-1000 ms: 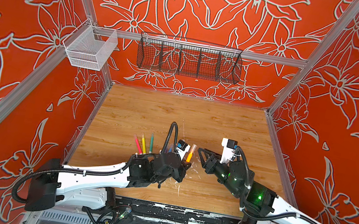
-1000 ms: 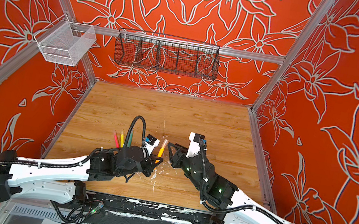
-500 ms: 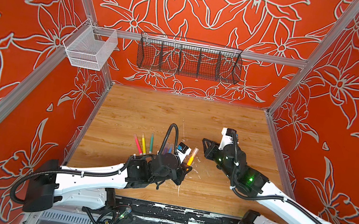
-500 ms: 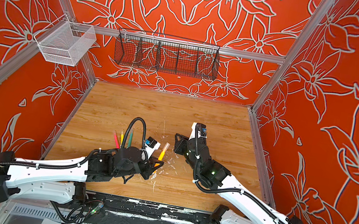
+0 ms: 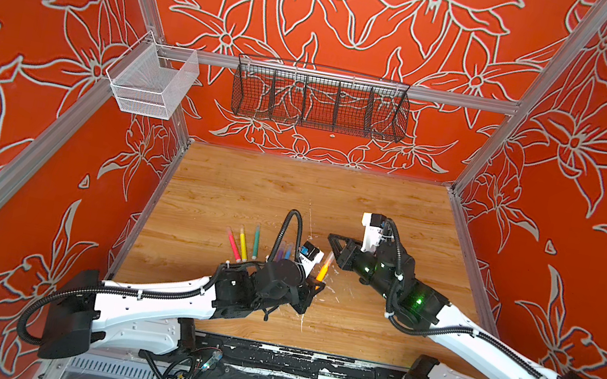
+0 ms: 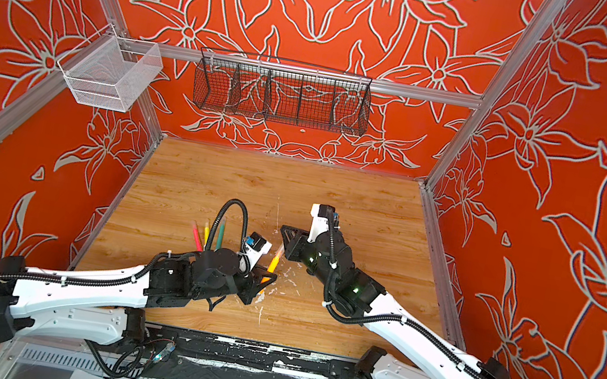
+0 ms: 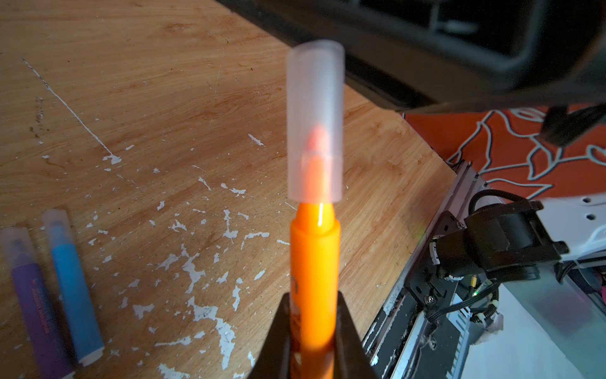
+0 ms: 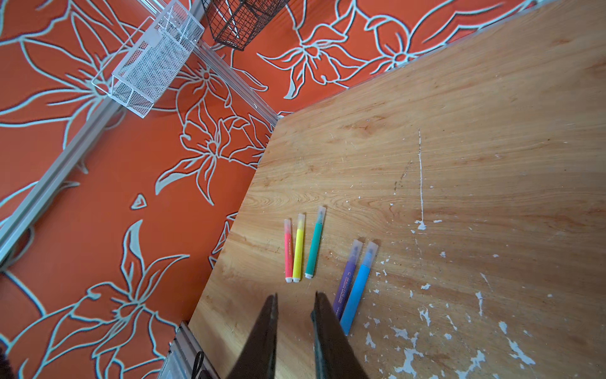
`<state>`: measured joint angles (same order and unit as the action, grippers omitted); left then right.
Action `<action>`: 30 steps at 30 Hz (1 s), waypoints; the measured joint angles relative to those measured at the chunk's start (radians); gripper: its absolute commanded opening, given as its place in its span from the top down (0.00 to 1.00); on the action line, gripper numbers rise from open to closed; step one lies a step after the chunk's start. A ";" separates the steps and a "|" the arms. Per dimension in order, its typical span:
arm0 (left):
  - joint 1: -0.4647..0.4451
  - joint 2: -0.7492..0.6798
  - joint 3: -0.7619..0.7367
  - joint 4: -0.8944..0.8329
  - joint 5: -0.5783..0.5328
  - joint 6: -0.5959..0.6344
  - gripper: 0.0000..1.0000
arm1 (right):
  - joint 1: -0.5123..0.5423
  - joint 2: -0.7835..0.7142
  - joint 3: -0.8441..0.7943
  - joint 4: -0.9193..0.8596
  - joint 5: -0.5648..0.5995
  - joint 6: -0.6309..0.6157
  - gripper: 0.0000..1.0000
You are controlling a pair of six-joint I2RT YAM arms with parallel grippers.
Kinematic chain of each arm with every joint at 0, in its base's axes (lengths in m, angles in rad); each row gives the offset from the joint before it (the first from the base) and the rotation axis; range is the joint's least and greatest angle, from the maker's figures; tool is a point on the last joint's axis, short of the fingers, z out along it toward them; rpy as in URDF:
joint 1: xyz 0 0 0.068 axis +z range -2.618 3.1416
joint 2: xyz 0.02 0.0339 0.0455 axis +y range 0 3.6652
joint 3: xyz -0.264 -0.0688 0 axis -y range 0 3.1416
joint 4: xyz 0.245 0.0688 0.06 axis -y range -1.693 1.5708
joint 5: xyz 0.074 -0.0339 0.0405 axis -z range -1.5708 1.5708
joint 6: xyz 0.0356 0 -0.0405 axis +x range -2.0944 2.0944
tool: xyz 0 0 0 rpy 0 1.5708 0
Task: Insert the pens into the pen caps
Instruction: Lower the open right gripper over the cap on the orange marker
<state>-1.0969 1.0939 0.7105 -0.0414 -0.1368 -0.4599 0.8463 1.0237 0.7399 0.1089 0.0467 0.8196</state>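
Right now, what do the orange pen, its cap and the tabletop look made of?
Orange pen: glossy plastic, judging by its bright highlight streak.
Cap: probably frosted translucent plastic; the tip shows blurrily through it.
Tabletop: matte wood grain, possibly laminate; the white flecks look like chips or paint.

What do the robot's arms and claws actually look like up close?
The left arm and right arm are white shells with black joints and bases. Ribbed black cable hoses run along them; green lights glow on the right one. The left gripper and right gripper each have two dark tapering fingers.
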 measured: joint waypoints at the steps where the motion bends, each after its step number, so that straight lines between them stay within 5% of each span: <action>1: 0.000 0.002 0.000 0.000 0.000 0.000 1.00 | 0.002 -0.006 -0.006 0.001 -0.004 0.002 0.78; 20: 0.000 0.049 0.029 -0.039 -0.025 0.011 1.00 | 0.094 -0.024 -0.034 0.035 -0.021 0.034 0.81; 30: 0.003 0.048 0.043 -0.036 -0.036 0.015 1.00 | 0.132 -0.061 0.027 -0.098 0.099 -0.015 0.58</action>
<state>-1.0943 1.1419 0.7536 -0.0776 -0.1730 -0.4450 0.9787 0.9627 0.7666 0.0109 0.1459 0.8043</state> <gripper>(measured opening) 0.152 0.403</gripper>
